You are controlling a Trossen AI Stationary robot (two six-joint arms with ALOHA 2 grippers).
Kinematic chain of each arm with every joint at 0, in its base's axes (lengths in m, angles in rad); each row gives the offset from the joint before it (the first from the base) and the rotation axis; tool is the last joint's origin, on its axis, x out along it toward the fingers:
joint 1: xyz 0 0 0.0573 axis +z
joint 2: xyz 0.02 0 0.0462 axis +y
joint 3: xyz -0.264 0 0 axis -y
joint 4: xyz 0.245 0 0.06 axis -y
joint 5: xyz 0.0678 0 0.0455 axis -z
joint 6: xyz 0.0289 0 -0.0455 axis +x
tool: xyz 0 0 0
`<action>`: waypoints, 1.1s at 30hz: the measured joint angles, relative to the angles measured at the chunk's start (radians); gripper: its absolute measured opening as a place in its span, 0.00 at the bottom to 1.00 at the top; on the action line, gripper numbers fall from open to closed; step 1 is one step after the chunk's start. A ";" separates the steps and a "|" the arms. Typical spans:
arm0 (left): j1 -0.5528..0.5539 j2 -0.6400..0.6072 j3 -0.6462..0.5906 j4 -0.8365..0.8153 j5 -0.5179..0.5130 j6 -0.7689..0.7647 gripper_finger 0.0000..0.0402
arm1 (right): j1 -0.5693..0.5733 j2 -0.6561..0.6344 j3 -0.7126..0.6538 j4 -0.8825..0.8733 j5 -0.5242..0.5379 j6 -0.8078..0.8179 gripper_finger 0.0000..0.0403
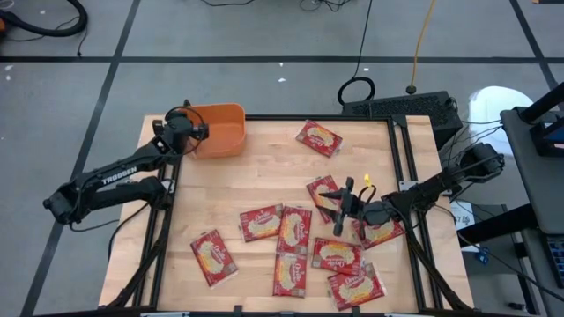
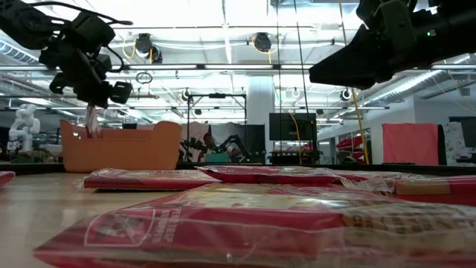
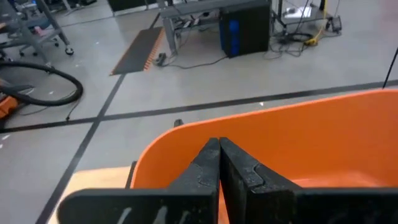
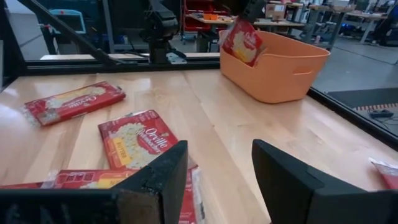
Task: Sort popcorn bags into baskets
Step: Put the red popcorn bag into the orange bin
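An orange basket stands at the table's far left corner. My left gripper is over the basket's left end, shut on one red popcorn bag. In the low view that bag shows edge-on as a thin strip below the fingers. Several more popcorn bags lie flat on the table's middle and right, among them one at the far side and one near the left. My right gripper hovers open above the bags at the right, fingers pointing toward the basket, touching nothing. My left gripper pinches the popcorn bag's upper end between its two shut fingers. The bag hangs tilted below them, down into the basket. Whether its lower end rests on the basket's floor I cannot tell. In the left wrist view the fingers hide the bag.
A black metal frame runs along the table's left, far and right edges. A bag lies just ahead of my right gripper, another farther off. Bare wood lies between these bags and the basket.
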 joint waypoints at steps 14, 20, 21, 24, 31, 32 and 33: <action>0.104 0.000 0.000 -0.091 0.178 -0.173 0.22 | 0.000 0.000 0.000 0.008 -0.004 0.000 0.42; 0.105 0.000 0.000 -0.106 0.209 -0.200 0.36 | 0.000 0.000 0.000 0.008 -0.004 0.000 0.42; 0.105 0.000 0.000 -0.111 0.225 -0.208 0.37 | 0.000 0.000 0.000 0.008 -0.003 0.000 0.42; 0.091 0.000 0.000 -0.124 0.268 -0.222 0.38 | 0.000 0.000 0.000 0.008 -0.003 0.001 0.42; -0.017 -0.021 0.000 -0.055 0.413 -0.175 0.38 | -0.029 0.000 0.001 -0.001 0.000 0.041 0.42; -0.038 -0.026 0.000 -0.019 0.437 -0.175 0.38 | -0.036 0.000 0.001 -0.010 0.000 0.054 0.42; -0.062 -0.031 0.000 0.019 0.459 -0.175 0.38 | -0.046 0.000 0.001 -0.021 0.000 0.069 0.42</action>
